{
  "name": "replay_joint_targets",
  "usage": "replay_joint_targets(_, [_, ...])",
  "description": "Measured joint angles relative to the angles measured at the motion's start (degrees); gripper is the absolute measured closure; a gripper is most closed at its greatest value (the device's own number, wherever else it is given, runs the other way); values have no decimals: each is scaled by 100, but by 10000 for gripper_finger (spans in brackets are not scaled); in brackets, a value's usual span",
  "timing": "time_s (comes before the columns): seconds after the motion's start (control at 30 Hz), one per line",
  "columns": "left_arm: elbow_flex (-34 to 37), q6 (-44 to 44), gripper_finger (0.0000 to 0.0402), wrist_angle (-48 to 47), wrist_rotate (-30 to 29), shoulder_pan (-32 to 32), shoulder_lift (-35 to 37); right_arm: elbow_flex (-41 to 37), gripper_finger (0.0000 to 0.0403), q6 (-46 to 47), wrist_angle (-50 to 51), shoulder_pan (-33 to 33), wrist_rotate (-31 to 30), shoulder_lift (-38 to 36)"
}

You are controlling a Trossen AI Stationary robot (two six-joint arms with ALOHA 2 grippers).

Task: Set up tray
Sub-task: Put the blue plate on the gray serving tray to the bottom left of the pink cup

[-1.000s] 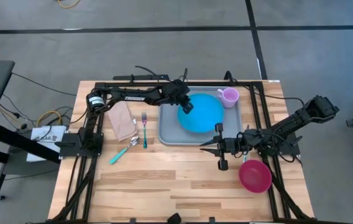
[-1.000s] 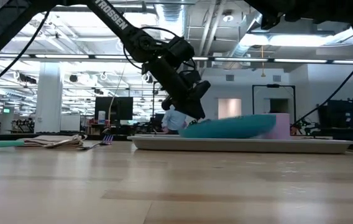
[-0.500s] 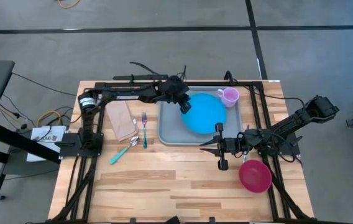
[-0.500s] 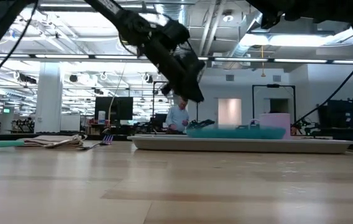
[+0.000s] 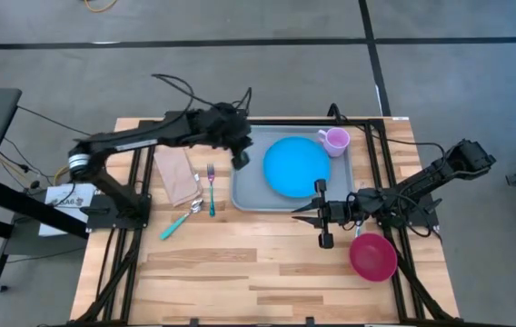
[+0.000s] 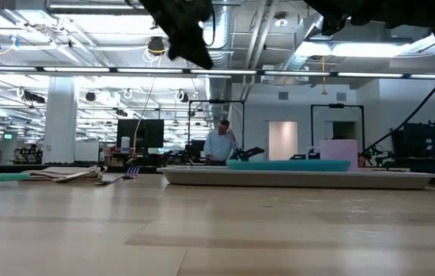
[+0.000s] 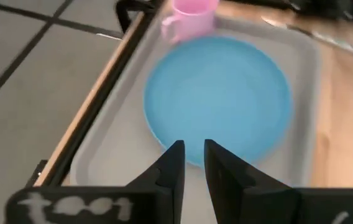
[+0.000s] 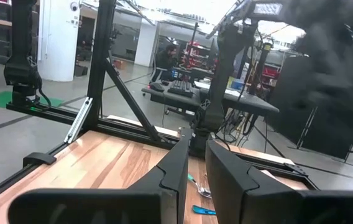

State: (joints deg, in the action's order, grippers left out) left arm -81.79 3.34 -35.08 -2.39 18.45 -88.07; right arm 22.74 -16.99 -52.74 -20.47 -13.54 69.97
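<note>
The grey-blue tray (image 5: pixel 251 193) lies at the table's far middle. The round blue plate (image 5: pixel 296 166) rests flat on it, and the pink cup (image 5: pixel 334 141) stands in its far right corner. My left gripper (image 5: pixel 240 161) hangs high over the tray's left rim, clear of everything. The left wrist view looks down past its fingers (image 7: pixel 194 149), a narrow gap between them, at the plate (image 7: pixel 219 96) and cup (image 7: pixel 192 14). My right gripper (image 5: pixel 300 211) waits partly open near the tray's near edge, pointing left.
Left of the tray lie a brown napkin (image 5: pixel 175 174), a fork (image 5: pixel 211 189) and a teal-handled spoon (image 5: pixel 182 218). A pink bowl (image 5: pixel 372 256) sits near the right front. Black frame rails run along the table's sides. A person (image 6: pixel 219 144) stands in the room far behind.
My left gripper has let go of the plate's left rim. It has risen and drawn back toward the table's left, to above the tray's left edge. The plate's raised right side has dropped, and the plate now lies flat on the tray.
</note>
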Motion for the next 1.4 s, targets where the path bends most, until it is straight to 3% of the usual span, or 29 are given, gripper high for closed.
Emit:
replay_joint_targets(0.17, [386, 18, 359, -779, -840, -595, 424, 0, 351, 0, -3, 0, 0, 1])
replay_joint_targets(0.33, [1538, -473, 395, -327, -1517, -1125, 508, 0, 351, 0, -3, 0, 0, 3])
replay_joint_targets(0.4, [2215, -547, 397, 462, -1657, -1243, 483, 0, 351, 0, -10, 0, 0, 1])
replay_joint_targets(0.53, [3294, -381, 401, 3035, -2248, -1161, 463, 0, 351, 0, -7, 0, -2, 1])
replay_joint_targets(0.67, [3743, -687, 401, 5110, -1948, -559, 350, 0, 351, 2, -8, 0, -2, 1])
replay_joint_targets(0.9, [3466, -1432, 401, 5863, -991, 455, -957, 0, 351, 2, -17, 0, -3, 1])
replay_joint_targets(1.2, [2275, -1412, 401, 5734, -683, 801, -2490, 0, 351, -4, -6, 7, -3, 1])
replay_joint_targets(1.4, [1737, -1214, 401, 4833, -1124, 609, -2649, 0, 351, -8, -3, 121, -3, 1])
